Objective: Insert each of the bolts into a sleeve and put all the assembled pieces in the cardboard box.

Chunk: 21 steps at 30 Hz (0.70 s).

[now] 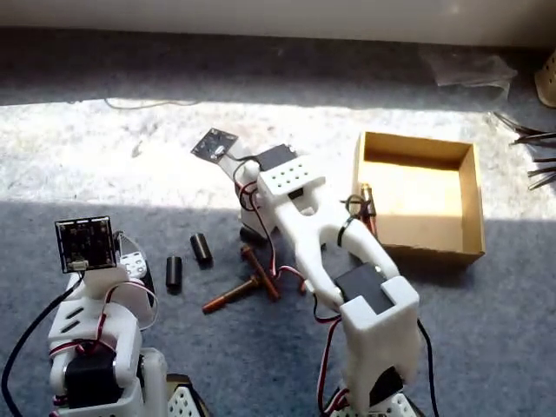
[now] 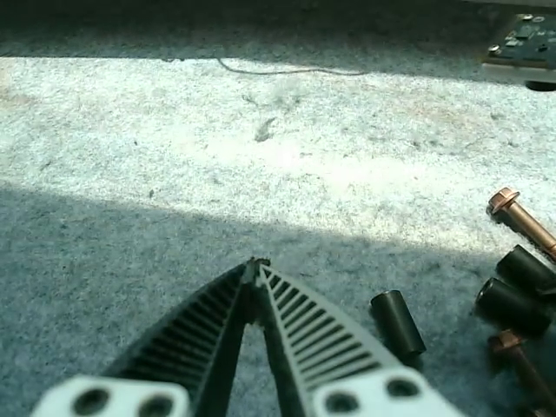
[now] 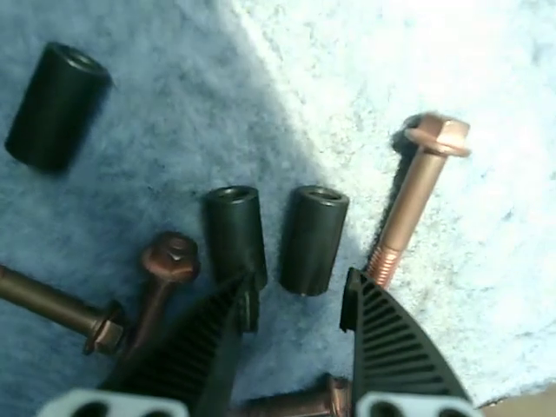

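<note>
The right pincer (image 3: 300,295) hangs fairly wide open over the table (image 1: 104,156), one tip on each side of the nearer end of a black sleeve (image 3: 313,239). A second sleeve (image 3: 234,234) lies just beside that one, and a third sleeve (image 3: 56,106) lies farther off. Copper bolts (image 3: 421,200) lie loose around them. The whole cluster sits apart from the cardboard box (image 1: 426,234), on the side facing the left arm. The left pincer (image 2: 254,265) is closed on nothing, farther still from the box.
</note>
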Tool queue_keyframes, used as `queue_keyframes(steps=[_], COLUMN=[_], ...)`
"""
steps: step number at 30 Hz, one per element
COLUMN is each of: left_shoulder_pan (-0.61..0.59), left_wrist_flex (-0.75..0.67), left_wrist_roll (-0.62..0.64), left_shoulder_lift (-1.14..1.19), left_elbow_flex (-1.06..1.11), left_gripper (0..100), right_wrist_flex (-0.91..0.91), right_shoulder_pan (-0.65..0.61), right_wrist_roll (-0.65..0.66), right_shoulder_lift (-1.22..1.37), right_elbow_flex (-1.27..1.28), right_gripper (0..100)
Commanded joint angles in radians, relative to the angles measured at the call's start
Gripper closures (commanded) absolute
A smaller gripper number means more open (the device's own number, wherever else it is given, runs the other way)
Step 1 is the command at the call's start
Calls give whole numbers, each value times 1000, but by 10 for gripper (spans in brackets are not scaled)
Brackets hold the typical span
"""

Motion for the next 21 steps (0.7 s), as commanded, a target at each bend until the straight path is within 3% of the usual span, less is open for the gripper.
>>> queue_keyframes(steps=[1, 21], left_shoulder_pan=[-13, -16], left_wrist_flex=[2, -2], left_wrist_roll=[-15, -63], left_shoulder_lift=[-8, -8], left_elbow_flex=[-39, -2], left_gripper=[986, 986], right_wrist_flex=[-41, -105], right_shoulder_pan=[-15, -27], right_wrist_roll=[20, 23], right_shoulder_lift=[-13, 36], right_elbow_flex=[-41, -41], right_gripper=[852, 853])
